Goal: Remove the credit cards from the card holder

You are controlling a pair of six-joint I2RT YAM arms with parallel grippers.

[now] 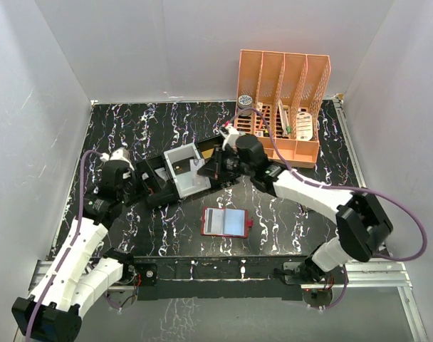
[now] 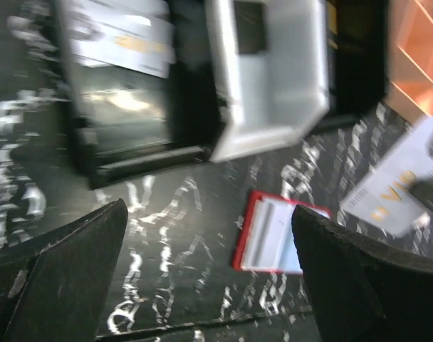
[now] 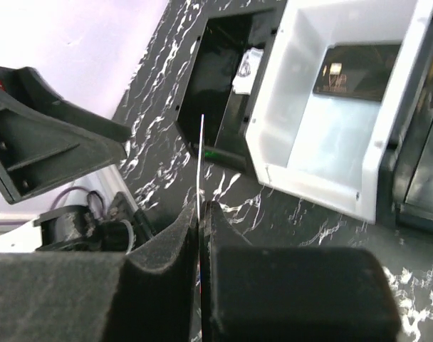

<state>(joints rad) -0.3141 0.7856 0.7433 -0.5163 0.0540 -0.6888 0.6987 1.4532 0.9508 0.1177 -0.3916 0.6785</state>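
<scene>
The red card holder (image 1: 227,222) lies open on the black marbled table, with pale grey-blue cards showing in it. It also shows in the left wrist view (image 2: 273,231). My right gripper (image 3: 202,206) is shut on a thin credit card (image 3: 201,153), seen edge-on and sticking out past the fingertips. It is above the table beside the grey insert (image 3: 330,164). In the top view the right gripper (image 1: 211,169) is just right of that insert. My left gripper (image 2: 209,214) is open and empty, left of the holder, near the black tray (image 1: 154,191).
The black compartmented tray holds the grey insert (image 1: 186,169), with a dark card (image 3: 355,68) lying in it. A pale card with orange print (image 2: 120,35) lies in another tray compartment. An orange file rack (image 1: 284,100) stands at the back right. White walls enclose the table.
</scene>
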